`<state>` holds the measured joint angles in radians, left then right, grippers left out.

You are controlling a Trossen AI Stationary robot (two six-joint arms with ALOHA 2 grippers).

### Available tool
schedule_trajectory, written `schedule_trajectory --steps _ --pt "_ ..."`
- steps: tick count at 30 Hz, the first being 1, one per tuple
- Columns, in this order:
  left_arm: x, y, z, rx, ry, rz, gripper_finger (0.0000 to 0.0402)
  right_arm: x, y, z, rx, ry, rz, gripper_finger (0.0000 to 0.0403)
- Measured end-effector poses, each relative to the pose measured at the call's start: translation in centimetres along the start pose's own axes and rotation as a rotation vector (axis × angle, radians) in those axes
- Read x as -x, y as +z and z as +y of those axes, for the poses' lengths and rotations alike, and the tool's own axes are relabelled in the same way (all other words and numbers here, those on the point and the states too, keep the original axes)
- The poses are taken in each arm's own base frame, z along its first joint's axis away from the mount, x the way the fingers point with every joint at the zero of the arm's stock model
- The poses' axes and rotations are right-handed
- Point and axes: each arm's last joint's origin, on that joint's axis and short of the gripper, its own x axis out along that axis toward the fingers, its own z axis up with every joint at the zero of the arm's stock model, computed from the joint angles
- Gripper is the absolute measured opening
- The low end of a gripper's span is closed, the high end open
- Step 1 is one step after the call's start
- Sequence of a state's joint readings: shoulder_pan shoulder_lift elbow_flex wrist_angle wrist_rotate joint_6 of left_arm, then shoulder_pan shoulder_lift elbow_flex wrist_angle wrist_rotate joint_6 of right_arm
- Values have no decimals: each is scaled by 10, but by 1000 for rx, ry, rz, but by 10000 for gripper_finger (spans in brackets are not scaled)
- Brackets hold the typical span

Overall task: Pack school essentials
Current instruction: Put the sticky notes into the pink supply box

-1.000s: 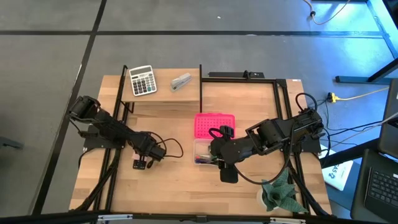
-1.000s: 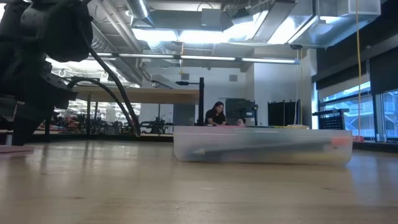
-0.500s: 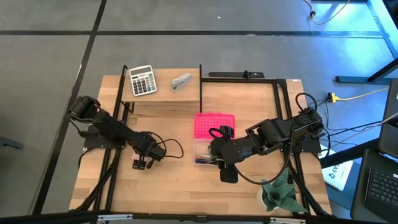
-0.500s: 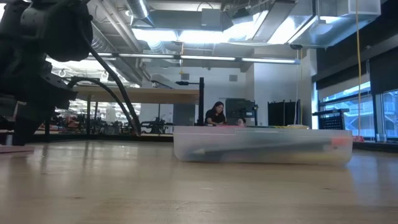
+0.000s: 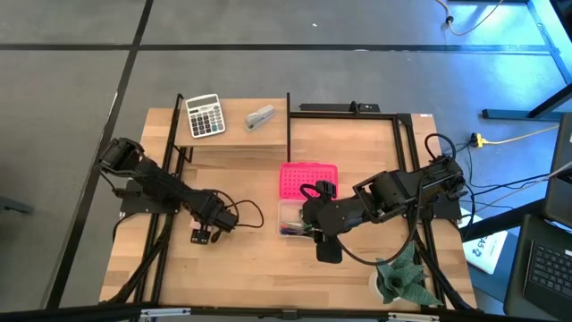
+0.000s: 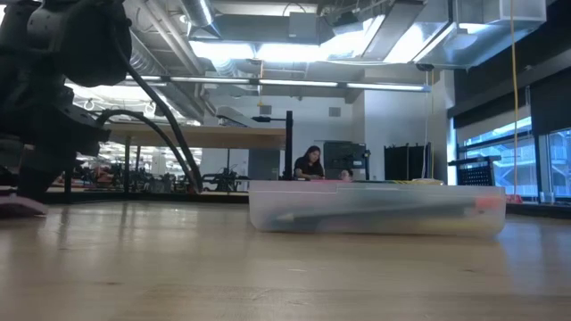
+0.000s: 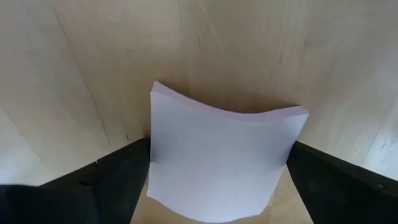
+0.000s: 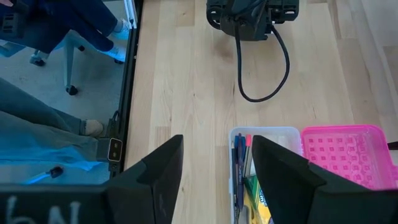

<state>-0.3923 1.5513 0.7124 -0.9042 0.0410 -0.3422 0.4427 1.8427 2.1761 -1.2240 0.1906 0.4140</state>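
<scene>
Left end effector (image 7: pixel 217 186) now tighter around one note pad (image 7: pixel 217 165)

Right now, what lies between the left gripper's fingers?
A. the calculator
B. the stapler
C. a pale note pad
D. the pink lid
C: in the left wrist view the pale note pad, bowed, sits on the table between the left gripper's fingers.
</scene>
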Motion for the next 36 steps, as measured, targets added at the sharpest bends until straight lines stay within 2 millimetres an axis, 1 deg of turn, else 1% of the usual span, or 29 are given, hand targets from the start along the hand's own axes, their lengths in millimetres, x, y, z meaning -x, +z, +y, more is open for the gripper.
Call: schedule_trajectory --steps 6,25,30,36 --pt "0 0 0 12 1 -2 353 0 0 0 1 0 0 193" --pt "0 0 0 40 2 0 352 0 0 0 0 0 0 193" --pt "5 3 -1 43 3 -8 352 0 0 0 0 0 0 193" --pt "13 12 -4 63 5 -73 352 0 0 0 1 0 0 193"
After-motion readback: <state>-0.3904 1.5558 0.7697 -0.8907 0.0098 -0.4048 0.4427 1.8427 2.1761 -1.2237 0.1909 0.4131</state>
